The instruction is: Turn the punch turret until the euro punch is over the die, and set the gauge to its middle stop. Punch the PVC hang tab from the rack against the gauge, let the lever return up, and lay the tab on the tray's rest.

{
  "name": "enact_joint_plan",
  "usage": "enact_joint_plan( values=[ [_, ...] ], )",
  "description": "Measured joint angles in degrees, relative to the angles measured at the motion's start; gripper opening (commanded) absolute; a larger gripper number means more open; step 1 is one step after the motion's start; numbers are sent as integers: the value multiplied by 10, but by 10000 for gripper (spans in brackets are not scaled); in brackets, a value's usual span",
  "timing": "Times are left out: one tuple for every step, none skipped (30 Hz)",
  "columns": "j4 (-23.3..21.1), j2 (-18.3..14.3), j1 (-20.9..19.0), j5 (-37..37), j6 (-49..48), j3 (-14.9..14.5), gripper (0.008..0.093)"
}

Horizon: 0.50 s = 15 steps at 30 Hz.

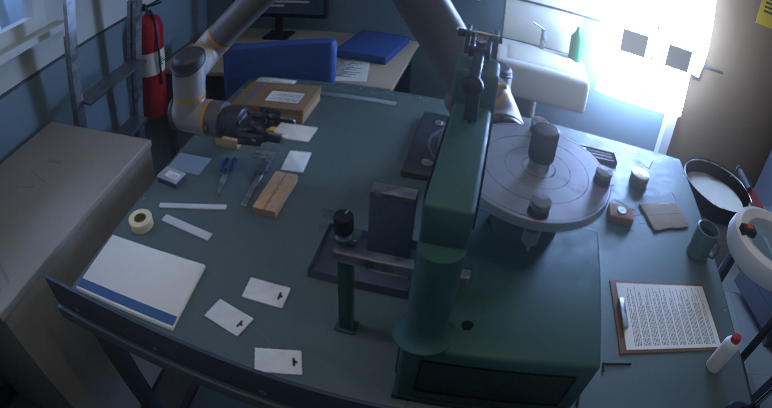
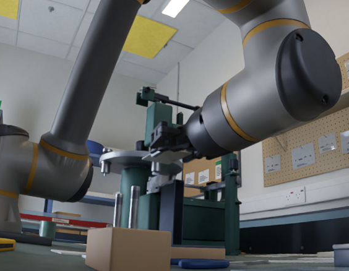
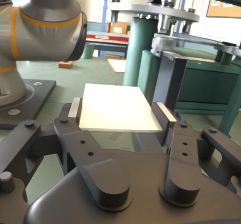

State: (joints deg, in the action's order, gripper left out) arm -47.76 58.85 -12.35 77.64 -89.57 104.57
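Note:
The white PVC hang tab [image 3: 118, 108] lies flat between my gripper's [image 3: 121, 113] two fingers, which clamp its side edges. I hold it level above the far left of the bench [image 1: 294, 131], pointing at the green punch press [image 1: 459, 190]. The grey turret disc [image 1: 542, 176] carries several punches and sits on the press's right side. The lever [image 1: 478, 44] stands up at the top of the press. A dark block [image 1: 392, 217] stands in front of the press on a dark tray [image 1: 345, 260]. A black knob [image 1: 343, 223] sits on the rail beside it.
Behind the work stand a desk with blue pads [image 1: 372, 45] and a cardboard box [image 1: 280, 99]. A wooden block [image 1: 275, 192], scissors [image 1: 227, 171], tape roll [image 1: 141, 220] and white cards [image 1: 265, 291] lie on the left of the bench. My arm's base [image 3: 16, 90] stands near.

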Motion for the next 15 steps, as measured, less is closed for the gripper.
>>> enact_joint_plan(
  values=[
    [0, 4, -4, -4, 0, 4, 80],
    [-1, 8, -8, -8, 0, 9, 80],
    [-1, 13, -12, -12, 0, 14, 80],
    [-2, 18, -17, -17, 1, 20, 80],
    [-2, 23, -23, -23, 1, 25, 80],
    [-3, 29, -29, -29, 1, 31, 80],
    [-3, 35, -35, -35, 1, 38, 80],
    [-3, 41, -42, -42, 1, 44, 80],
    [-3, 47, -49, -49, 2, 50, 80],
    [-3, 54, -57, -57, 2, 56, 80],
    [-2, 60, -65, -65, 2, 62, 80],
    [-2, 67, -73, -73, 3, 68, 80],
    [-1, 73, -82, -82, 3, 74, 80],
    [0, 80, -91, -90, 3, 79, 80],
    [1, 86, -100, -99, 4, 84, 80]
  ],
)
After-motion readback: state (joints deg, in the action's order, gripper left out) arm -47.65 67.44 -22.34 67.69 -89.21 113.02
